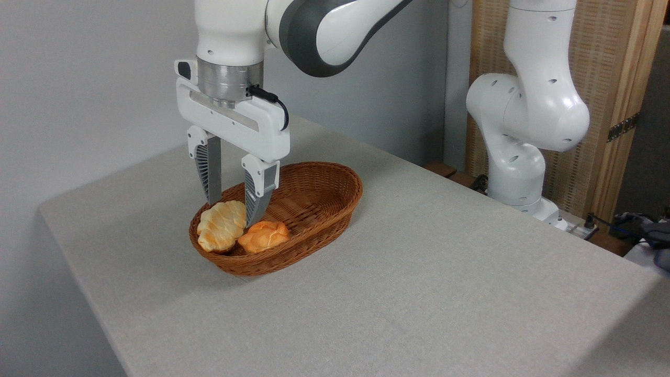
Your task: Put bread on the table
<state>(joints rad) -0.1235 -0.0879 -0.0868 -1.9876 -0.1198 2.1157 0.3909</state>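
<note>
Pale grey wall stands behind a table covered in light beige-grey fabric with a rounded corner, and a slatted wooden panel rises at the right.

At the basket's near-left end the gripper points straight down, its two ribbed grey fingers spread apart with a clear gap between them. They straddle the upper part of the bread: the left finger ends at the roll's top left, while the right finger comes down along its right side, its tip between the two rolls. Whether either finger presses on the bread cannot be told, and the jaws are not closed on it.

The bread is pale yellow-cream with a ridged, scored top and light orange-brown edges. It lies in the brown wicker basket, leaning on the left wall. Touching its lower right is a smaller orange roll, deeper in colour, with a braided top.

A black cable loops at the gripper's white body below the metal wrist ring. The arm's white base stands at the table's far right edge. No writing or label can be read anywhere.
</note>
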